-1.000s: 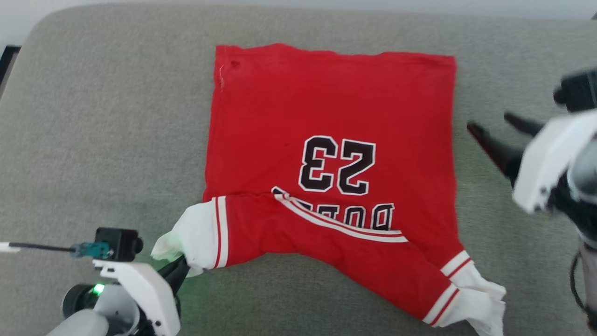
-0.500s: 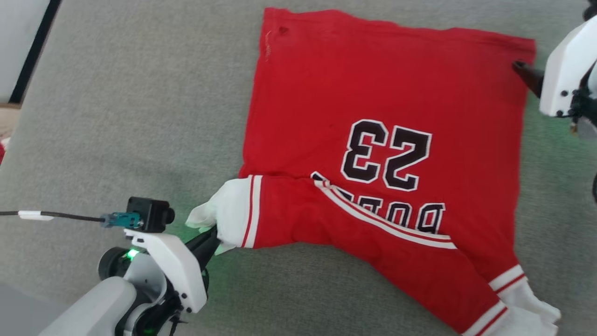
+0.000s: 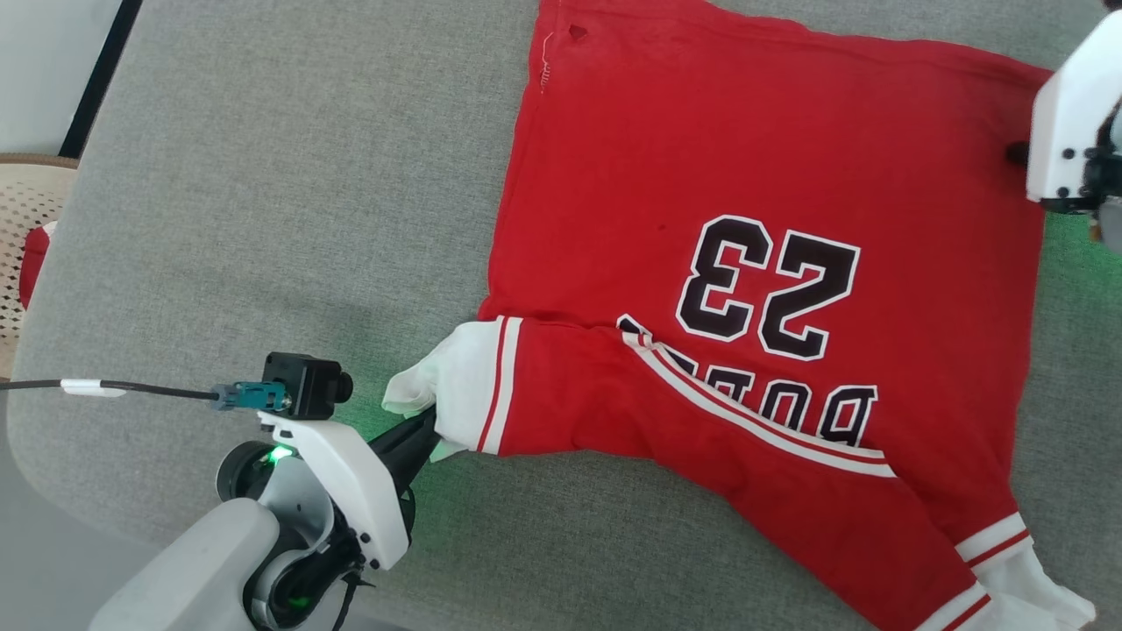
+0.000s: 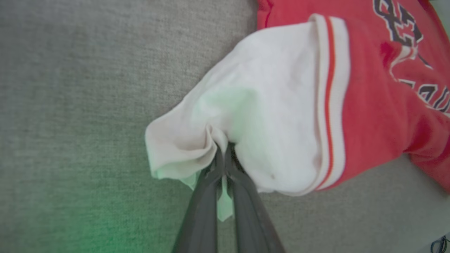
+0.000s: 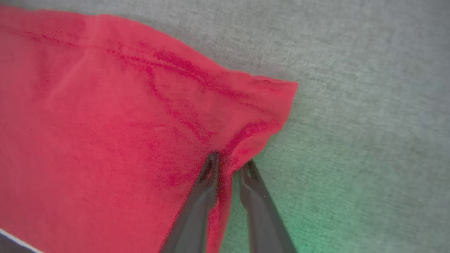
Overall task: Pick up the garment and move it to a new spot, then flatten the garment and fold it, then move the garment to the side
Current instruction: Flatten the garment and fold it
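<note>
Only container-like item: a tan woven thing (image 3: 26, 202) at the far L edge of head view, basket or seat, can't tell, cut off by the frame. A red bit (image 3: 33, 263) sits at its rim; can't tell what it is or whether it's inside. Jersey (image 3: 745, 175) lies spread on the grey cushion (image 3: 263, 175), R of centre, "23" (image 3: 771, 285) upside down to the head cam. One sleeve (image 3: 596, 412) is folded across the lower front, covering approx. half the lettering (image 3: 841, 412), so the word can't be read. L jaws clenched on that sleeve's white cuff (image 4: 274, 116), cloth bunched at the tips. R jaws nearly together, pinching a ridge of red cloth by the jersey's far R corner (image 5: 277, 95). In head view the R arm's white casing (image 3: 1069, 131) partly hides those tips. Jersey's top edge and the 2nd cuff (image 3: 1026, 605) run out of frame. Both wrist views are blurry.
</note>
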Robot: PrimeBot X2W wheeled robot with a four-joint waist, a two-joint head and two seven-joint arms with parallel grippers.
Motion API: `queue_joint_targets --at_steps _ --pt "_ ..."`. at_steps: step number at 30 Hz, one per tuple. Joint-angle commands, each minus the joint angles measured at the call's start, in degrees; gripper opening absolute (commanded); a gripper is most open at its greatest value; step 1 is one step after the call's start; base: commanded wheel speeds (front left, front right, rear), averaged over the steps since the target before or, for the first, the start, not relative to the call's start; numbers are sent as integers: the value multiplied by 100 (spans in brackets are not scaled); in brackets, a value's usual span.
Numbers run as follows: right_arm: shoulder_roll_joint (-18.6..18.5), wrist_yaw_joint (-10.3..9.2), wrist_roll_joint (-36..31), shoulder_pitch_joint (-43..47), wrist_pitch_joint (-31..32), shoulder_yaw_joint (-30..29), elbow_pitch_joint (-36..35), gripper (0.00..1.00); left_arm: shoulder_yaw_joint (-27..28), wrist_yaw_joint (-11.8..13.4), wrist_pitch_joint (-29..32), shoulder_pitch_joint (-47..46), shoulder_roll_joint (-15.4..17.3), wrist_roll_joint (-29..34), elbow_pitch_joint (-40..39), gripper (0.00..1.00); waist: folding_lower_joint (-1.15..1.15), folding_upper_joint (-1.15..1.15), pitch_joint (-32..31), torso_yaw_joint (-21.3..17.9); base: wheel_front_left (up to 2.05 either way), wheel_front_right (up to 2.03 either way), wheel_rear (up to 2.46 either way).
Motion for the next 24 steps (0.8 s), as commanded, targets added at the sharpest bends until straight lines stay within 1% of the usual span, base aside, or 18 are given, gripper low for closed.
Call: queue_joint_targets --at_steps 1,6,11,16,19,24 --pt "172 12 52 526 146 143 361 0 -3 87 8 -33 14 53 215 0 0 -1 -28 -48 0 0 0" --pt "14 12 597 469 184 415 -104 0 62 85 -65 -51 118 74 272 0 0 -1 -172 -261 0 0 0" --pt "-290 6 1162 751 177 839 -940 0 138 139 -129 21 284 93 198 0 0 -1 -331 -573 0 0 0" --pt "-564 6 1714 1309 373 1054 -1902 0 207 229 -119 118 499 64 56 0 0 -1 -483 -922 0 0 0" --pt "-699 6 2032 1787 547 1032 -2568 0 254 305 -93 184 643 47 -51 0 0 -1 -558 -1120 0 0 0" --pt "-740 7 2326 2780 972 769 -3690 0 299 408 -44 275 844 16 -265 0 0 -1 -638 -1399 0 0 0"
